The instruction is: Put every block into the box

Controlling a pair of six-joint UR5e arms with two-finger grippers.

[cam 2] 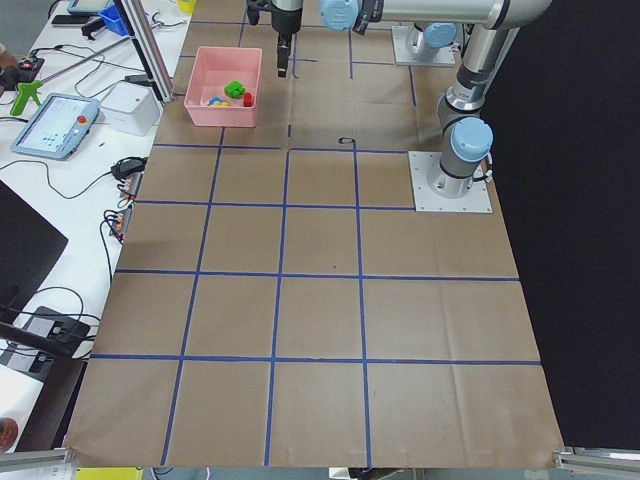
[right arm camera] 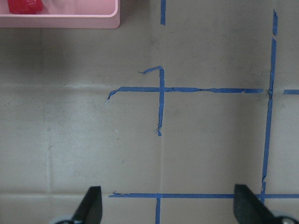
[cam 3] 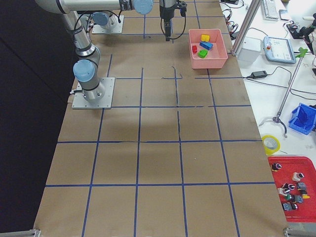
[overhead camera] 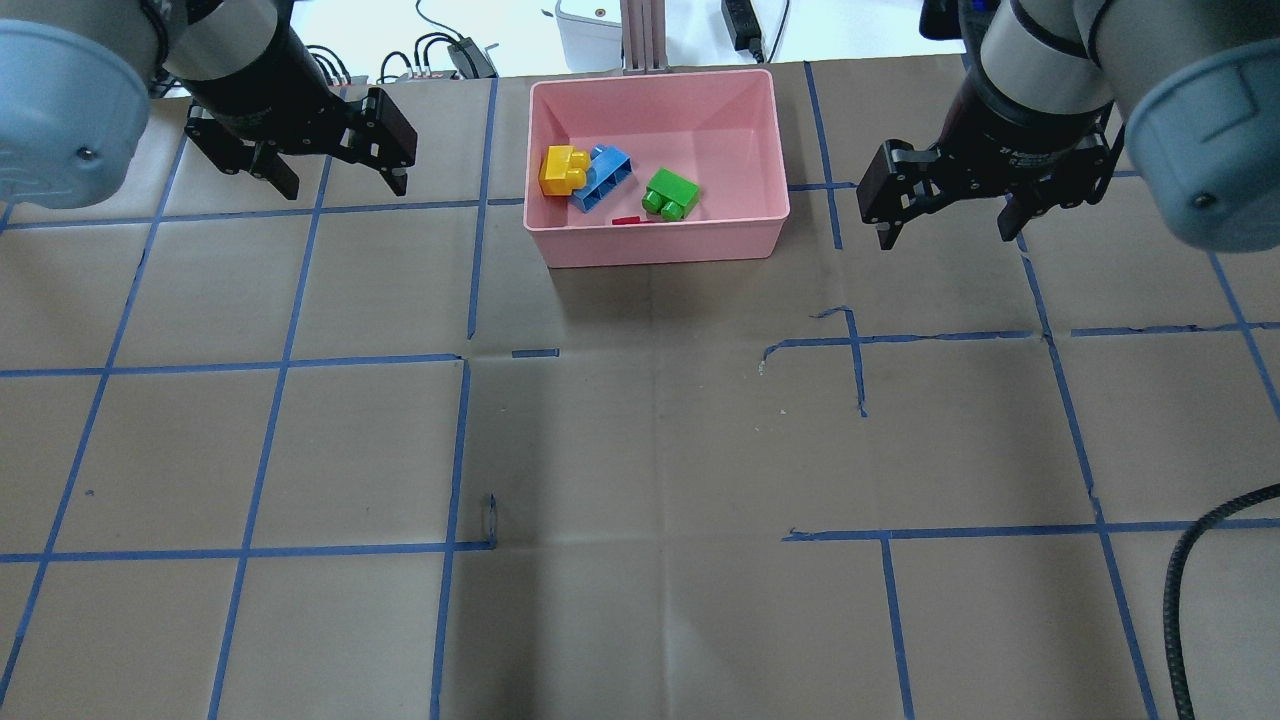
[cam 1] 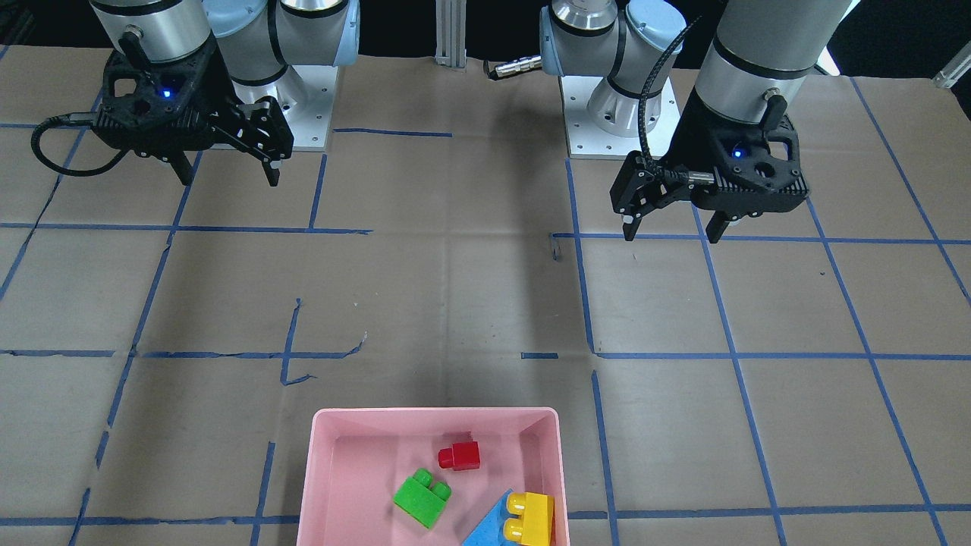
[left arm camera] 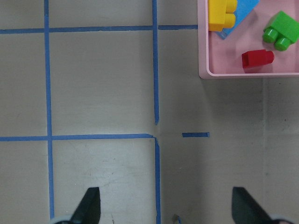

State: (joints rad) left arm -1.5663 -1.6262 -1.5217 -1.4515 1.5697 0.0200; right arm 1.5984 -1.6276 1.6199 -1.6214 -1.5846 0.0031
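Note:
The pink box (overhead camera: pixel 660 245) stands at the table's far middle between my two grippers; it also shows in the front view (cam 1: pixel 436 413). Inside it lie the green block (overhead camera: pixel 670 193), the red block (overhead camera: pixel 627 220), the light-blue block (overhead camera: pixel 603 178) and the yellow block (overhead camera: pixel 563 169), which rests on the blue one. My left gripper (overhead camera: pixel 345 185) hangs open and empty left of the box. My right gripper (overhead camera: pixel 945 235) hangs open and empty right of it. The left wrist view shows the box corner (left arm camera: pixel 202 46) with the red block (left arm camera: pixel 257 59) and green block (left arm camera: pixel 279 30).
Brown paper with a blue tape grid (overhead camera: pixel 460 450) covers the table. The arm bases (cam 1: pixel 618 136) stand on the robot's side. A black cable (overhead camera: pixel 1200 560) loops in at the near right. A side bench with a tablet (cam 3: pixel 276 48) lies beyond the box.

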